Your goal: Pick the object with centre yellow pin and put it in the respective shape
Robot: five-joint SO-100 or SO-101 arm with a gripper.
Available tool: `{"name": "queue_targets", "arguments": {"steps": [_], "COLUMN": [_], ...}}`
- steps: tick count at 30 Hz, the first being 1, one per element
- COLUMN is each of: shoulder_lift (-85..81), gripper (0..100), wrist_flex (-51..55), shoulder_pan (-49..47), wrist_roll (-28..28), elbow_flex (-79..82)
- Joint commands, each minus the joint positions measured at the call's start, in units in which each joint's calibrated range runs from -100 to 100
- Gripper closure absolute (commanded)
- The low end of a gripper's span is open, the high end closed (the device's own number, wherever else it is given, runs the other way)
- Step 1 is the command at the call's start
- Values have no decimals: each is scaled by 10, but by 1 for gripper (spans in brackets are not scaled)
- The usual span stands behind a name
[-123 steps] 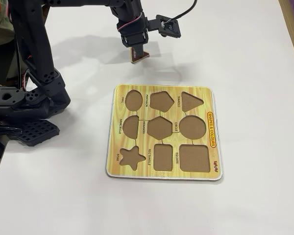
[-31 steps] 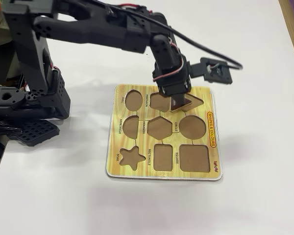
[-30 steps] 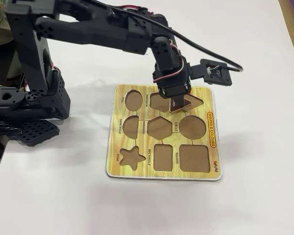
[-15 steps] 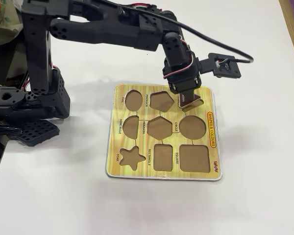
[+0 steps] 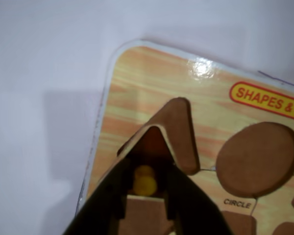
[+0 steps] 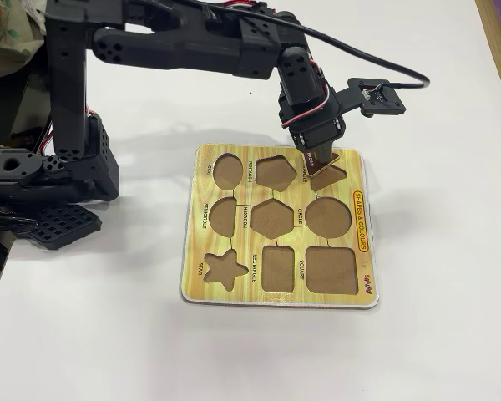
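Fixed view's bright and sharp with soft shadows, wrist view's dim, blurry, with glare on the puzzle board [image 5: 202, 67].

wrist cam sits right behind the gripper [image 5: 146, 196] looking down close at the board [image 5: 137, 88], fixed cam's high up, both catch that board corner.

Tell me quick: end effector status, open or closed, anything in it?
End effector: closed on the triangle piece with the yellow knob, held tilted over the triangle slot of the puzzle board, not yet seated.
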Motion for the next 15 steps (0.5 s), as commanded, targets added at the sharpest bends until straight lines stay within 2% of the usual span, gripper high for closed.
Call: {"name": "queue_targets", "arguments": {"steps": [1,12,15], "shoulder_lift": [-6,-5,-5], "gripper": [95,95,95], "wrist_flex": [-9,-10,-44], "shoulder_pan": [19,41,40], "wrist_roll": [4,1,1], "elbow_flex": [-31,-32,-26]}}
